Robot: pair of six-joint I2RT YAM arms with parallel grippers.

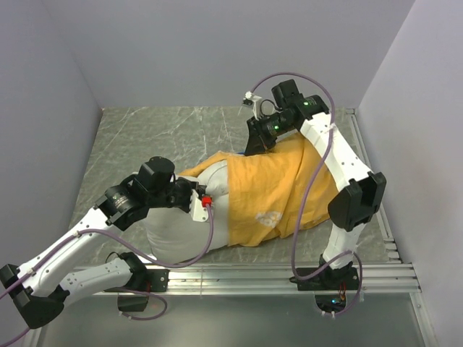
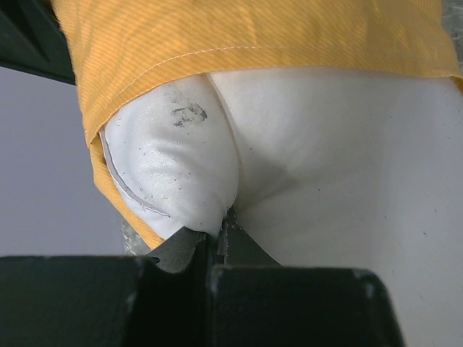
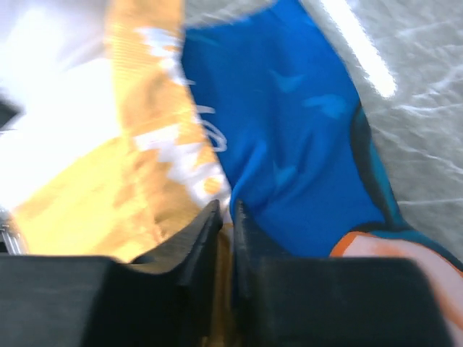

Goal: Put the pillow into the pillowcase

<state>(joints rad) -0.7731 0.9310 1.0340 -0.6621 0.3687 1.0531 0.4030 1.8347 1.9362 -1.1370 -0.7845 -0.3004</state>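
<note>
Left gripper (image 2: 221,233): jaws pressed together, pinching a fold of the plump white fabric pillow (image 2: 325,159) directly ahead of its tips. The thin orange-yellow and blue fabric pillowcase (image 1: 271,191) covers the pillow's far portion. Right gripper (image 3: 226,217): jaws nearly closed, apparently nipping the pillowcase edge; view blurred.

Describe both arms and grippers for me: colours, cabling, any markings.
The left arm and right arm match: white link shells, black joint housings, a lilac cable looping along each. The left gripper and right gripper are plain black. Green lights glow on the right arm's wrist joints; a red fitting sits by the left wrist. No lettering is visible.
</note>
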